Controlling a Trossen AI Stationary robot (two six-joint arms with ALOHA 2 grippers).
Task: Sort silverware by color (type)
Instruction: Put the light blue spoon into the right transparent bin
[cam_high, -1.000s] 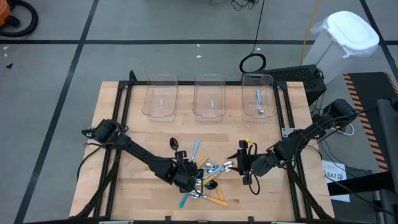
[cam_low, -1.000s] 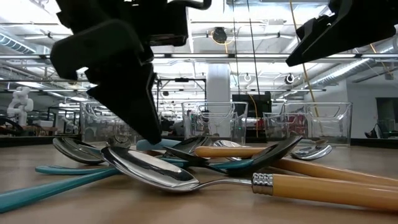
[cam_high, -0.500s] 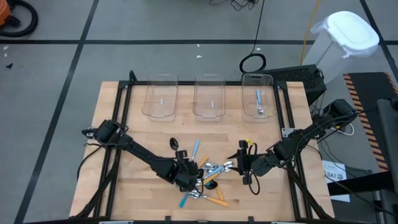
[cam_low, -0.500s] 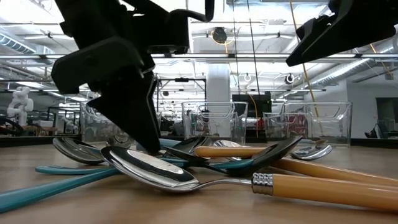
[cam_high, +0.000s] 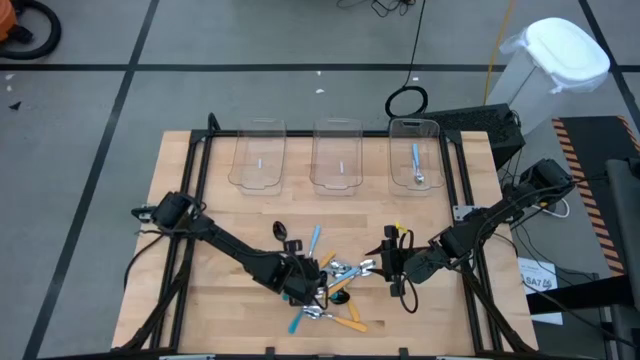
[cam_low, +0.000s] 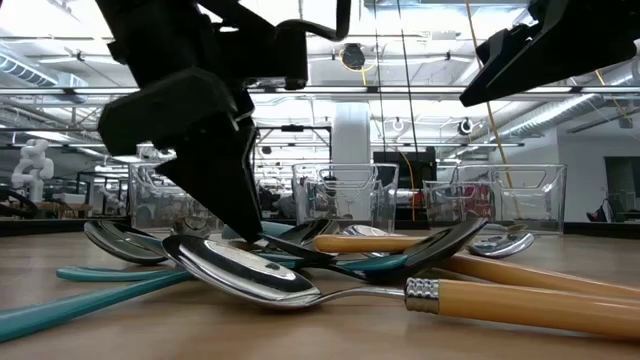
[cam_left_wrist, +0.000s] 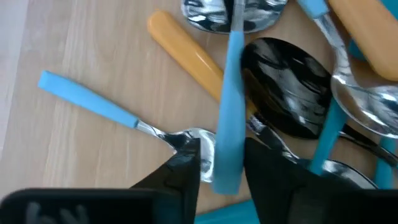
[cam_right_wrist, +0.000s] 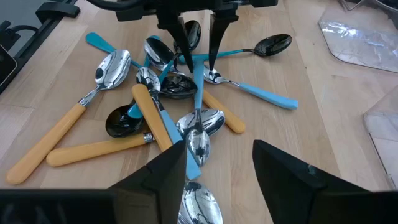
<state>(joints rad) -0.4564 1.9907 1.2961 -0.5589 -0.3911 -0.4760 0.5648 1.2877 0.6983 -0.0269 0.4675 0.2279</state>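
Note:
The silverware lies in a pile (cam_high: 332, 292) near the table's front edge: spoons with orange, light-blue and teal handles, with shiny or black bowls. My left gripper (cam_left_wrist: 222, 169) is down in the pile, closing on a light-blue-handled spoon (cam_right_wrist: 198, 93) whose shiny bowl points toward my right gripper. My right gripper (cam_high: 376, 266) hovers open just right of the pile, above the spoons, touching none. One black-bowled spoon (cam_high: 280, 233) lies apart on the wood, farther back. My left gripper straddles the light-blue handle near its free end (cam_left_wrist: 227, 146), one finger on each long side. The fingers (cam_right_wrist: 211, 53) come from above, slanting down, and lie across the handle. The spoon still lies on the pile, its handle resting over an orange handle (cam_left_wrist: 186, 53) and a black bowl (cam_left_wrist: 289, 93).
Three clear bins (cam_high: 258, 155) (cam_high: 336, 155) (cam_high: 415, 150) stand in a row at the table's far edge; the right one holds a light-blue-handled spoon (cam_high: 416, 166). Bare wood lies between the bins and the pile. A black frame (cam_high: 195, 180) runs along the table's sides.
In the low view, the finger of my left gripper that shows has come down a little toward the pile. The spoons lie where they were.

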